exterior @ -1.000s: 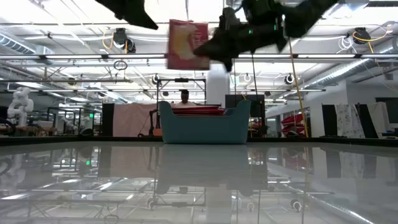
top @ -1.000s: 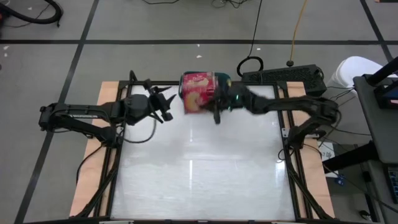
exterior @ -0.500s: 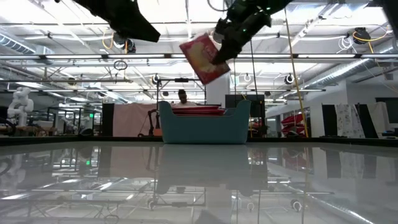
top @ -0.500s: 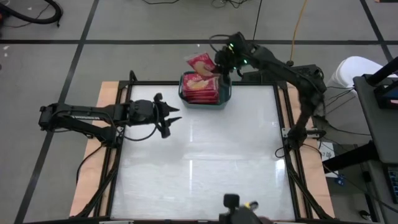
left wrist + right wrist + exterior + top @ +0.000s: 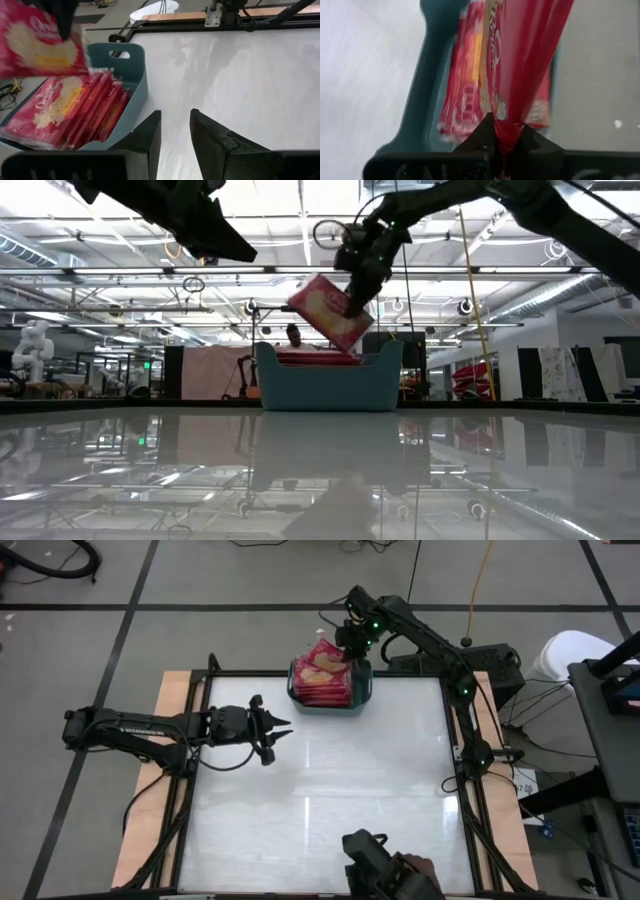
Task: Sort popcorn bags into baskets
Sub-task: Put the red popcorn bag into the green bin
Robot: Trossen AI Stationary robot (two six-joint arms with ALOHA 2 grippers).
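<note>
R gripper [image 5: 502,142] pinched tight on edge of one red popcorn bag [image 5: 330,310]; bag hangs tilted from the jaws, in the air just above the teal basket [image 5: 330,388], over its far side in high view. Below the gripper, the basket is filled w/ a stack of popcorn bags [image 5: 322,682], red w/ yellow-orange popcorn pic, lying flat and fanned, top ones near rim level. Basket sits at the table's far edge, mid-width, on the glossy white tabletop [image 5: 320,800]. R arm reaches from its base at the table's right side out to the far edge.

L gripper [image 5: 175,127] well apart from the basket, off to the held bag's left and nearer the table's front, raised above the surface, fingers pointing toward table centre. Its fingers [image 5: 212,135] stand a narrow gap apart, nothing between them. Its wrist view looks across at the basket's handle cut-out [image 5: 119,54] and the stacked bags.

At the table's near edge, far from both grippers, a person's hand [image 5: 415,870] w/ a dark object [image 5: 368,858].
</note>
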